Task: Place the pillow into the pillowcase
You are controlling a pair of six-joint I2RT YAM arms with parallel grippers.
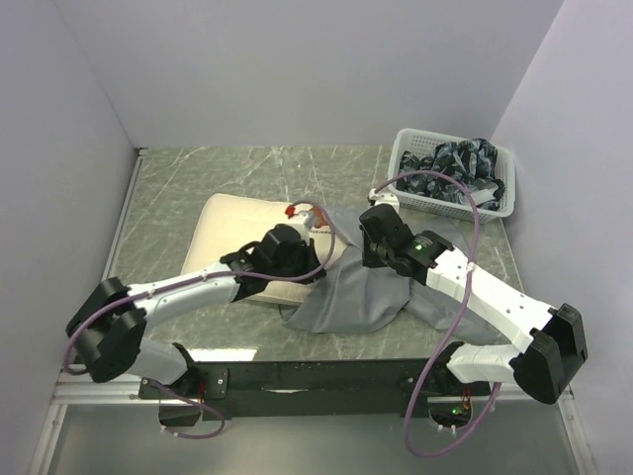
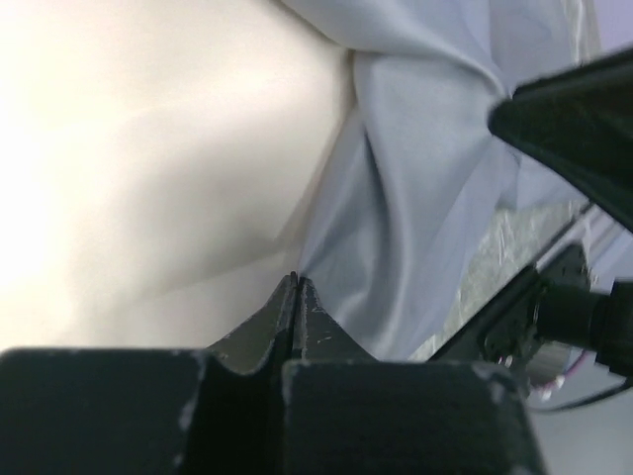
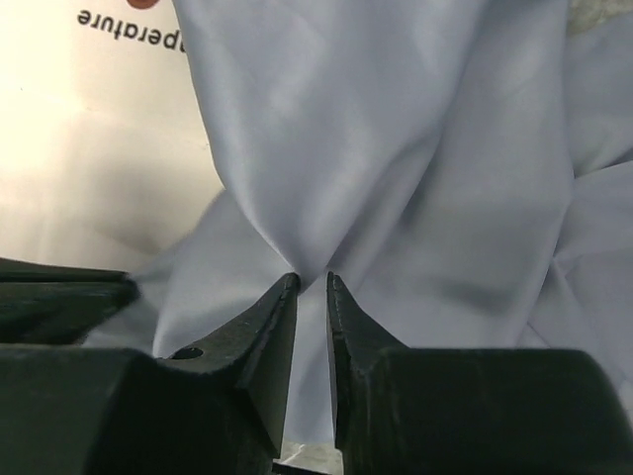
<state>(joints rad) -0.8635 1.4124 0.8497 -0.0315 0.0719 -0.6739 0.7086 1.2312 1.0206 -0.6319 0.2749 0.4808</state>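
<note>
pillow lying flat on the table, its right end overlapped by the rumpled grey pillowcase, which spreads toward the near table edge; whether that end sits inside the case or merely under it cannot be told; most of the cream cushion is bare, so insertion is judged barely begun; left gripper rests on the line where grey cloth meets cream, jaws pressed tip to tip; whether a hem is caught between them cannot be told, though the position suits a pinch on the edge of the opening; right gripper points into a raised fold of the pillowcase, jaws parted by a narrow gap, the crease standing just at their tips and not clamped; the grippers lie near each other along the cloth's edge, a placement that would let one side be held while the other is regripped and the mouth drawn over the pillow; white basket of dark patterned fabric stands well apart at the far right corner, uninvolved.
</note>
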